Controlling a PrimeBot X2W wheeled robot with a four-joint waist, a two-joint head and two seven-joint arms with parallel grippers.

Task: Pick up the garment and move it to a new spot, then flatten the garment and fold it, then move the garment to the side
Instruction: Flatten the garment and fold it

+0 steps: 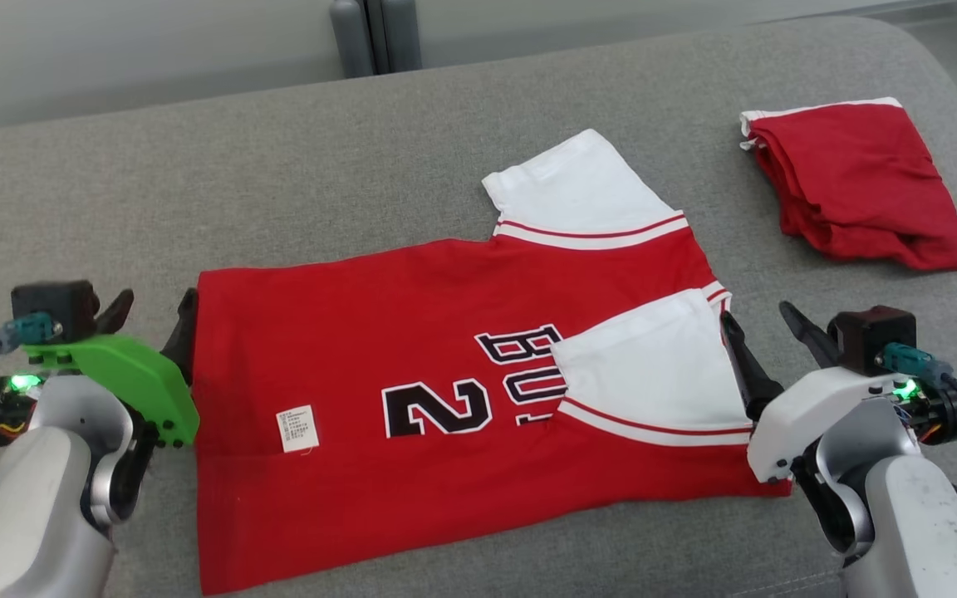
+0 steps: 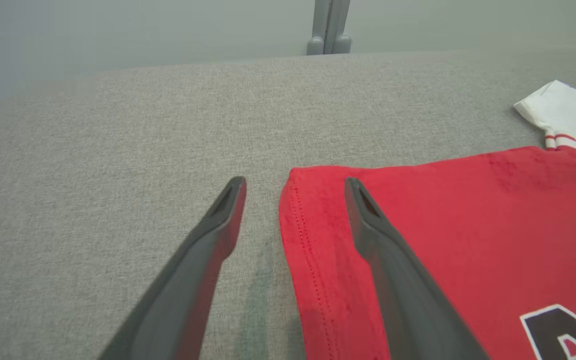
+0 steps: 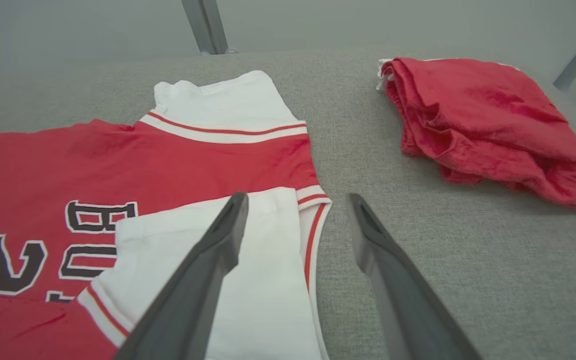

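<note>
The garment (image 1: 412, 332) is a red jersey with white sleeves and black lettering, lying flat on the grey surface with its near edge and one sleeve folded inward. My left gripper (image 1: 154, 311) stands open at the hem end, with nothing between its fingers. In the left wrist view this gripper (image 2: 293, 185) straddles the red hem (image 2: 308, 250), one finger over fabric and one over the grey surface. At the collar end my right gripper (image 1: 757, 320) is open too. From the right wrist, that gripper (image 3: 295, 197) has one finger over the folded white sleeve (image 3: 248, 280).
A second red garment (image 1: 861, 183) lies folded at the far right of the grey padded surface (image 1: 362, 166). A grey post (image 1: 375, 37) stands behind the far edge. A white label (image 1: 297, 428) shows on the jersey's red body toward the hem.
</note>
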